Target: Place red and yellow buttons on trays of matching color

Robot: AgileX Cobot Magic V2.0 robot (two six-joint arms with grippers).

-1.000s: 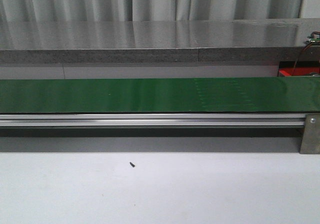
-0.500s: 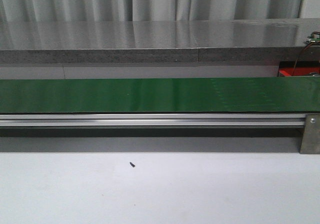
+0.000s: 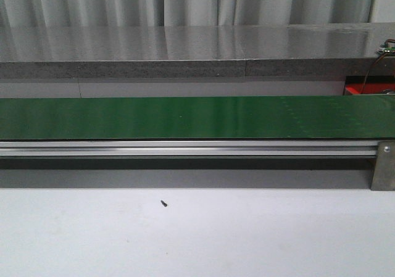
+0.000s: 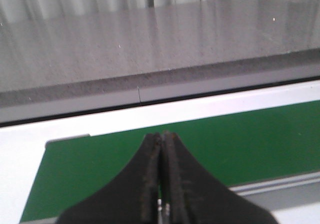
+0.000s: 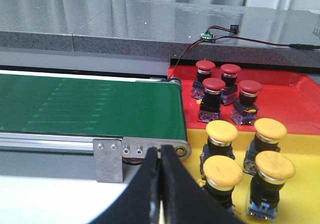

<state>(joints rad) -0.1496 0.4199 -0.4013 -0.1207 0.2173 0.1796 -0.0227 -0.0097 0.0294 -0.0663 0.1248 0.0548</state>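
The green conveyor belt (image 3: 197,117) runs bare across the worktop (image 3: 197,234), its end beside the red tray (image 5: 290,102) and yellow tray (image 5: 295,194), which already hold four buttons each nearest the closed, empty right claw (image 5: 161,184), while the left claw (image 4: 161,184) is likewise pinched shut.

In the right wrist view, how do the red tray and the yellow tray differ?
The red tray holds four red buttons; the yellow tray holds four yellow buttons. The red tray lies farther from the right gripper, by the grey counter; the yellow tray is nearer. Both sit past the green conveyor belt's end, edge to edge.
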